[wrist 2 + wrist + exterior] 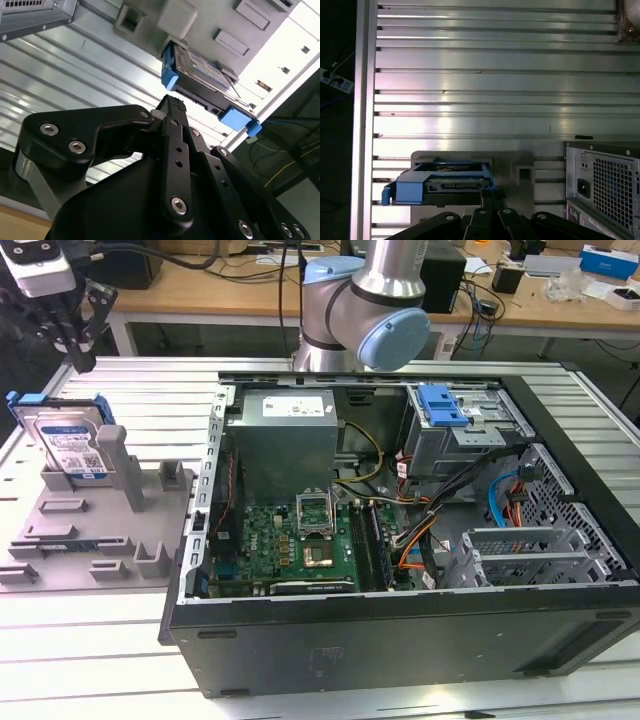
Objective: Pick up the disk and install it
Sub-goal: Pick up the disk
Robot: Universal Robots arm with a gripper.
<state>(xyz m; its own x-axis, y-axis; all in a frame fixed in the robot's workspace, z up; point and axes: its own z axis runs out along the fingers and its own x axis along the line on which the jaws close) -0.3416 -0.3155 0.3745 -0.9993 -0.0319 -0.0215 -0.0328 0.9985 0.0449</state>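
The disk (pixel 68 445), a silver drive with a white-and-blue label in a blue carrier rail, stands on edge in a grey holder (pixel 110 530) at the exterior view's left. My gripper (pixel 78 358) hangs a short way above it and slightly toward the back, not touching it. Both wrist views look down past the gripper: the fingertips (pixel 172 104) sit pressed together with nothing between them, and the disk (pixel 200 70) lies just beyond them. In the first wrist view the disk (pixel 445 182) shows edge-on right in front of the gripper (pixel 492 192).
An open computer case (pixel 400 640) lies on the slatted metal table (pixel 130 390), to the right of the holder in the exterior view. Inside are a grey power supply (pixel 285 440), a motherboard (pixel 300 535), cables, and a drive cage with a blue latch (pixel 442 405). The arm's base (pixel 360 310) stands behind the case.
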